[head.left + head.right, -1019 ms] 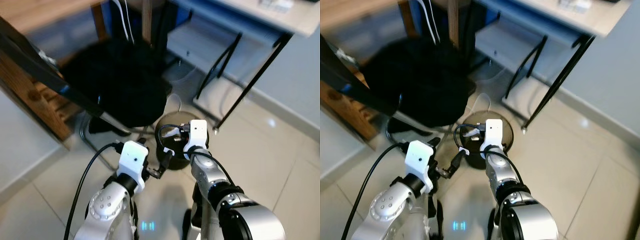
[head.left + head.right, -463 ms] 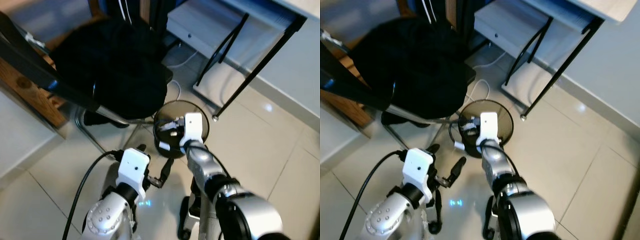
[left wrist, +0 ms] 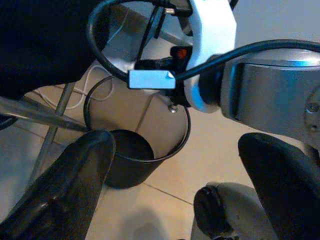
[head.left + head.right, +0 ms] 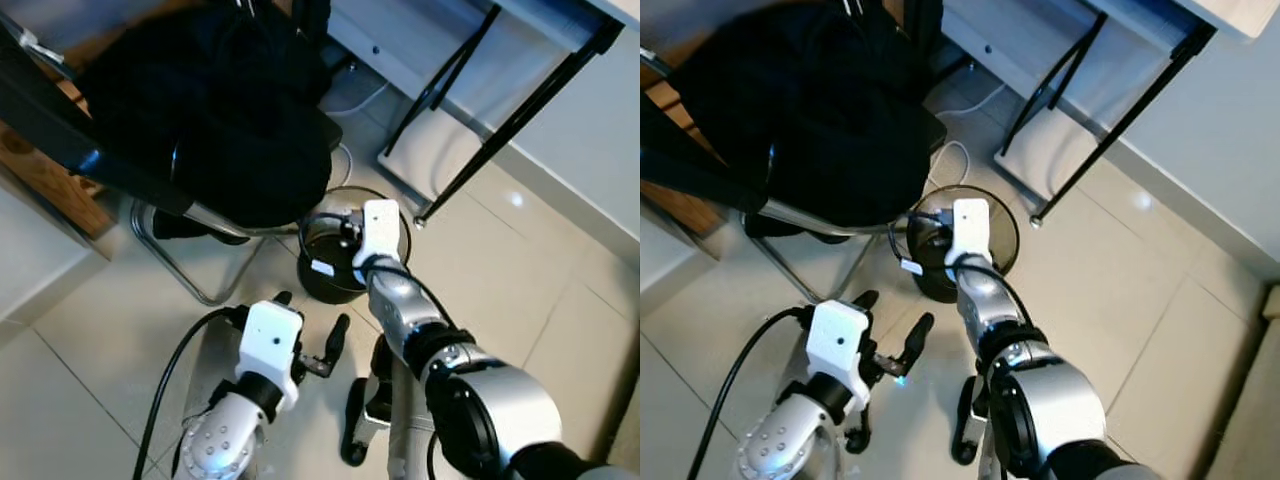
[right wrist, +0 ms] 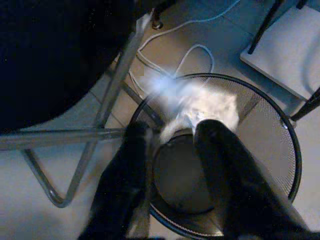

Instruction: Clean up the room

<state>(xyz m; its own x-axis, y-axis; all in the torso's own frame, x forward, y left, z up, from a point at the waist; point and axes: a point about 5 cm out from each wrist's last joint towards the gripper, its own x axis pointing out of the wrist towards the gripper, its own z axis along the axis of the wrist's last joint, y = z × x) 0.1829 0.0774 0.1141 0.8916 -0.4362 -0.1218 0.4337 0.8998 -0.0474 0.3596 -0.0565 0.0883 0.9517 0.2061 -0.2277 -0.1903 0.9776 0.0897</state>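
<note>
A black mesh waste bin (image 4: 322, 288) stands on the tiled floor beside a chair. My right gripper (image 5: 172, 130) hangs over the bin's mouth with its fingers (image 5: 127, 170) apart. A crumpled white piece of paper (image 5: 202, 107) is blurred just beyond the fingertips, above the inside of the bin (image 5: 280, 150). The right wrist (image 4: 380, 225) reaches over the bin's rim. My left gripper (image 4: 310, 325) is lower and nearer my body, short of the bin, open with nothing between its fingers (image 3: 75, 180).
A metal-framed chair draped with a black garment (image 4: 200, 110) stands right beside the bin on my left. White cable (image 5: 195, 55) loops on the floor behind the bin. Black desk legs (image 4: 500, 130) rise at the far right. Bare tiles lie to the right.
The whole view has shifted as my head moved, so the bin sits higher in it. My right gripper stays over the bin; the left gripper has barely moved.
</note>
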